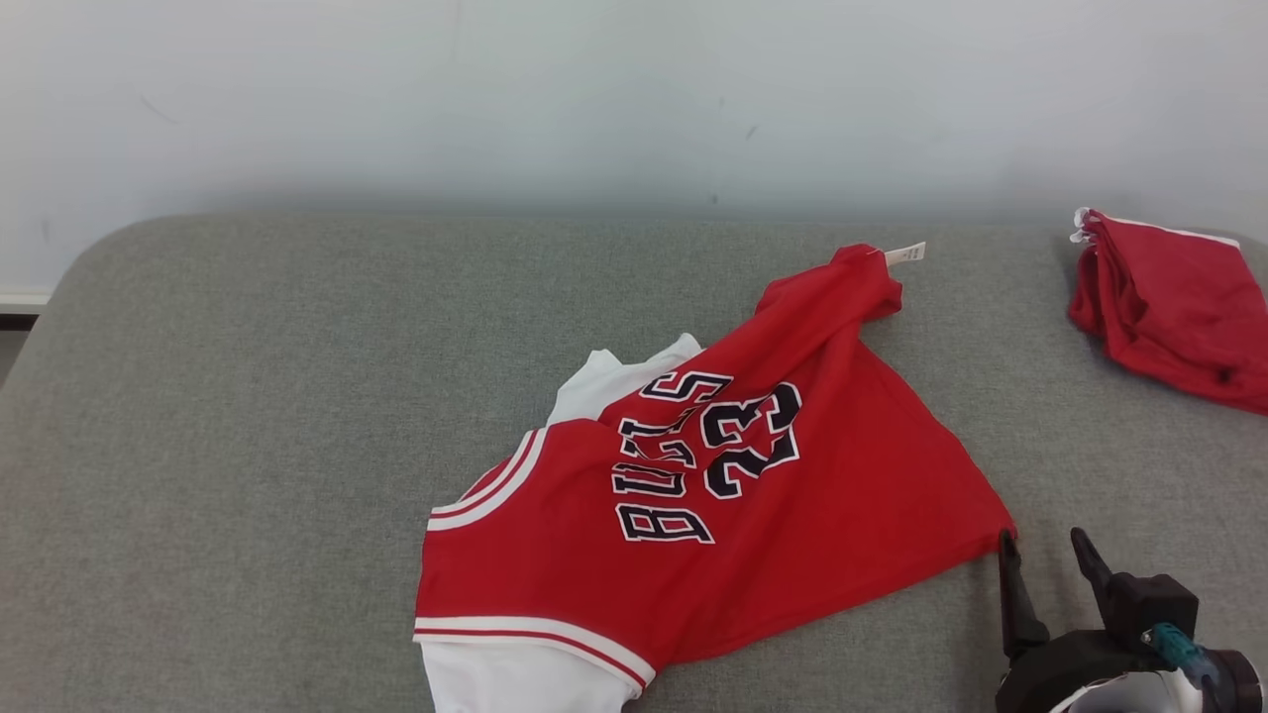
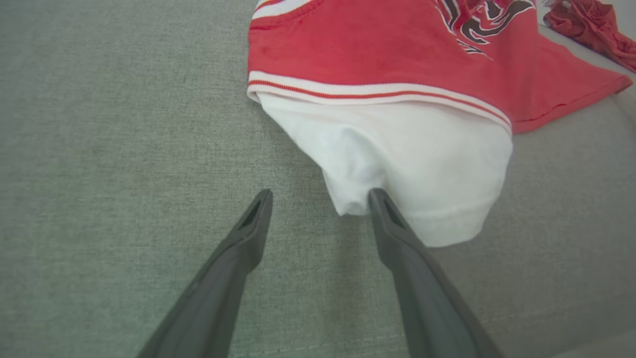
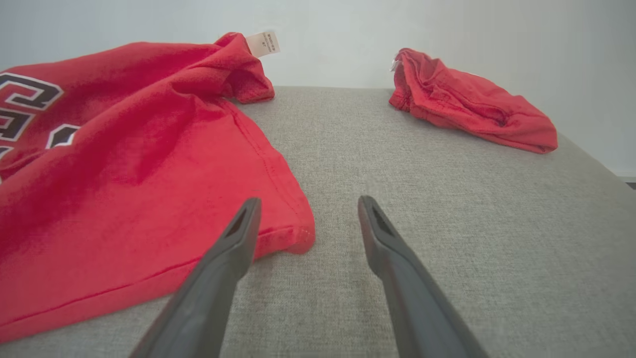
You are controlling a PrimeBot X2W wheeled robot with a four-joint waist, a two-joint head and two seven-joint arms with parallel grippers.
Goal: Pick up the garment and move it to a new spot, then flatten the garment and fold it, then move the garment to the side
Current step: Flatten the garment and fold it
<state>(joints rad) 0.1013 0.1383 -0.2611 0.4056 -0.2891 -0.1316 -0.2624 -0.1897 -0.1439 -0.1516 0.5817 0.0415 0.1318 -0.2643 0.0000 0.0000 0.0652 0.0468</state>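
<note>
1. Red jersey [image 1: 792,515] is laid rumpled on the grey cushion [image 1: 248,396].
2. Left gripper [image 2: 320,195]: fingers are held apart at the white sleeve [image 2: 407,164].
3. Right gripper [image 1: 1042,540]: fingers are held apart beside the jersey's hem corner.

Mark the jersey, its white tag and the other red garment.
jersey [image 1: 852,495], head view, plain red panel right of the number.
white tag [image 1: 905,254], head view, middle of the label.
other red garment [image 1: 1169,297], head view, its centre.

A grey fabric-covered desk [image 1: 248,396] with rounded corners is spreading across the lower view, while a pale, faintly scuffed wall [image 1: 594,99] is rising behind it at 12 o'clock.
</note>
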